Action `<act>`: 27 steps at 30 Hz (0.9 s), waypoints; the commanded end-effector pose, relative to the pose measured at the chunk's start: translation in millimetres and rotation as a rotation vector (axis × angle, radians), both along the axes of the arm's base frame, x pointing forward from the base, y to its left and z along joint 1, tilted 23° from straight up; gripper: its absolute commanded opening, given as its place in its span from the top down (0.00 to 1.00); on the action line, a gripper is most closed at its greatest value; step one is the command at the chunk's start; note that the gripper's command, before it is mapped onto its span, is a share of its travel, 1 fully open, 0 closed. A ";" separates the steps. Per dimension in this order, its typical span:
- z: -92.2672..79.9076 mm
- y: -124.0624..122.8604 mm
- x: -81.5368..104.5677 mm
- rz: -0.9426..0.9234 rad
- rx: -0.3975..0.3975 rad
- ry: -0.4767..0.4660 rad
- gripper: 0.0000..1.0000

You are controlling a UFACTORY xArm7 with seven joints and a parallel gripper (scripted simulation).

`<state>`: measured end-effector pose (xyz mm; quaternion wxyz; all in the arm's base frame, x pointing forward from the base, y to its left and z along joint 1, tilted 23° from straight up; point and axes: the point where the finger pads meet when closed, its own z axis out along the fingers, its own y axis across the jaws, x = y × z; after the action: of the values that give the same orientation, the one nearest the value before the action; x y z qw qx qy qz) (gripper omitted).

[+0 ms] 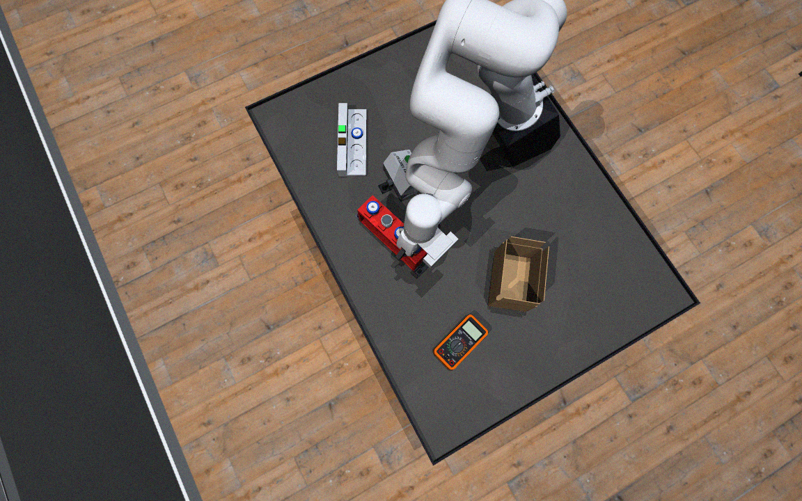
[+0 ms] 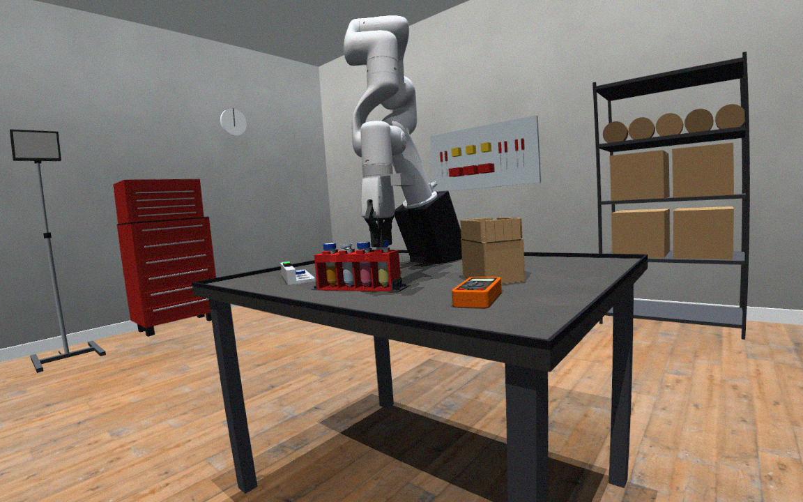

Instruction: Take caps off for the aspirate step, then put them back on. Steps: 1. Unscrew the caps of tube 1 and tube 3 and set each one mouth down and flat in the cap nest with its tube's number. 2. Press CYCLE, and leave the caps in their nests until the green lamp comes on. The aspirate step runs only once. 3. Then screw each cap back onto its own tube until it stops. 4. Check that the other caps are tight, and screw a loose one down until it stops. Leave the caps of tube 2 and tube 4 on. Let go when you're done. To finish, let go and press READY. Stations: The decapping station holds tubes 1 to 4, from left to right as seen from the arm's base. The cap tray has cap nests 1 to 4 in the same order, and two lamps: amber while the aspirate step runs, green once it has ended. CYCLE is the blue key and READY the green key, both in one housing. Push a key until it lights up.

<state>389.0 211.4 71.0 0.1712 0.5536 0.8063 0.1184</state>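
The red rack [image 1: 389, 232] holds four tubes in a row and also shows in the side view [image 2: 357, 270]. My gripper [image 2: 382, 240] points straight down over the end tube nearest the cardboard box, its fingers loosely around that tube's blue cap [image 2: 385, 243] without clamping it. In the top view my wrist [image 1: 421, 218] hides this tube and the fingers. Two more tubes carry blue caps [image 1: 372, 206] [image 1: 398, 232]. The tube between them [image 1: 386, 220] is uncapped. Its blue cap [image 1: 356, 132] lies in a nest of the white cap tray [image 1: 351, 140], whose green lamp [image 1: 341, 129] is lit.
A grey box [image 1: 396, 165] sits partly under my arm behind the rack. An open cardboard box [image 1: 519, 273] and an orange multimeter [image 1: 460, 342] lie on the table to the other side of the rack. My black base [image 1: 525, 133] stands at the table's back edge.
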 end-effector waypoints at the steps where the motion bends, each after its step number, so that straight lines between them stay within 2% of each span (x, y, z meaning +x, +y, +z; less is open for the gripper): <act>1: 0.9 0.7 0.9 0.262 -0.097 0.006 0.54; 3: 0.9 0.7 0.9 0.262 -0.097 0.006 0.54; 6: 0.9 0.7 0.9 0.494 -0.199 0.003 0.54; 11: 0.9 0.6 0.9 0.746 -0.309 0.001 0.54; 17: 0.9 0.7 0.9 0.746 -0.309 0.001 0.54; 18: 0.9 0.7 0.9 0.746 -0.309 0.001 1.00; 27: 0.9 0.7 0.9 0.746 -0.309 0.001 1.00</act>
<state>389.8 211.4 71.6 0.1971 0.1915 0.9602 0.0490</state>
